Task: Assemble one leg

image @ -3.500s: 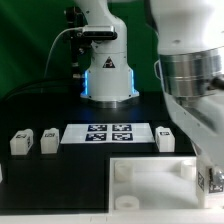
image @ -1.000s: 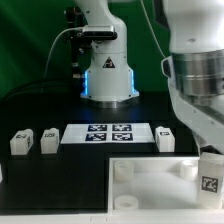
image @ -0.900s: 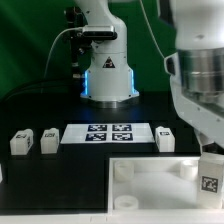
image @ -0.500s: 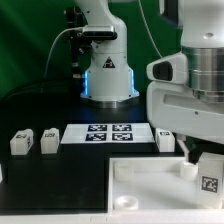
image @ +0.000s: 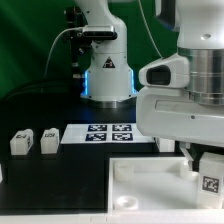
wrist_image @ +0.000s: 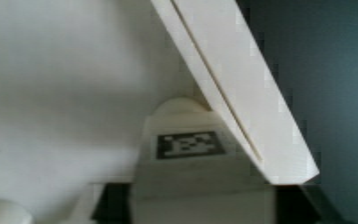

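Moved: since the earlier frames my wrist has turned in place, its white housing now hiding most of the block that stood right of the marker board point(image: 104, 133); the tagged leg at the panel's right corner has barely shifted.
Leg: the leg point(image: 209, 178) is a white block, tag facing out, sitting low at the right corner of the panel point(image: 150, 178), under my wrist. In the wrist view the leg point(wrist_image: 190, 150) shows tag up against the panel's raised rim point(wrist_image: 238, 90).
Tool: the fingers show below the housing; I cannot tell whether they are spread or pinching the leg.
Spare legs: at least three more blocks point(image: 21, 142) stand on the tabletop point(image: 40, 110), well apart from my work.
Risk: I judge the leg could jam or tip if it meets the rim instead of the corner socket; a skewed approach would cause it.
Room: tight on the rim side; open tabletop lies toward the exterior view's left, near the spare blocks.
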Tool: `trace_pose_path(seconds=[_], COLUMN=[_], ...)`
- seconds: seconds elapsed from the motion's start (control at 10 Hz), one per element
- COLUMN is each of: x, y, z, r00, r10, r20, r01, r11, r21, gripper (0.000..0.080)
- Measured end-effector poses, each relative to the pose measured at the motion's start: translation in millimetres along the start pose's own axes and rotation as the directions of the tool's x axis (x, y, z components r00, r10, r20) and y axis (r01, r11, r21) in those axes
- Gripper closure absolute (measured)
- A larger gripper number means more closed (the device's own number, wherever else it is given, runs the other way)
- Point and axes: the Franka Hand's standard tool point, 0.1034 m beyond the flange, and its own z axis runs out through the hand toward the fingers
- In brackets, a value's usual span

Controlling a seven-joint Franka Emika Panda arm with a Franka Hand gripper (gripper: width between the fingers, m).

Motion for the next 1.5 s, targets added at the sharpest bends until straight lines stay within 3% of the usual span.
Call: trace_pose_path(seconds=[0.2, 0.3, 0.5, 0.6, 1.0, 1.2, 1.3, 1.4, 1.5], x=[0.2, 2.5, 3.6, 2.9, 4.8, 7.2, 5.8, 5.0, -1.7], y=[-0.2, 0.0, 1.8, 1.0, 0.7, 3.3, 3.8, 2.9, 1.2], z=[-0.2, -1.0, 0.7, 0.7, -1.2, -2.2, -0.6, -1.2, -5.7], r00=[0.98, 0.928, 0.714, 0.536, 0.196, 0.173, 0.174, 0.176, 0.189], r10=[0.2, 0.372, 0.69, 0.824, 0.968, 0.975, 0.975, 0.975, 0.972], r20=[0.002, 0.016, 0.121, 0.185, 0.158, 0.138, 0.136, 0.137, 0.14], r01=[-0.2, -0.372, -0.697, -0.841, -0.979, -0.984, -0.984, -0.983, -0.981], r11=[0.98, 0.928, 0.716, 0.541, 0.201, 0.177, 0.179, 0.18, 0.194], r21=[0.001, 0.004, 0.029, 0.025, -0.022, -0.018, -0.022, -0.021, -0.023], gripper=[0.0506, 0.0506, 0.0506, 0.0506, 0.0505, 0.0505, 0.0435, 0.0298, 0.0298])
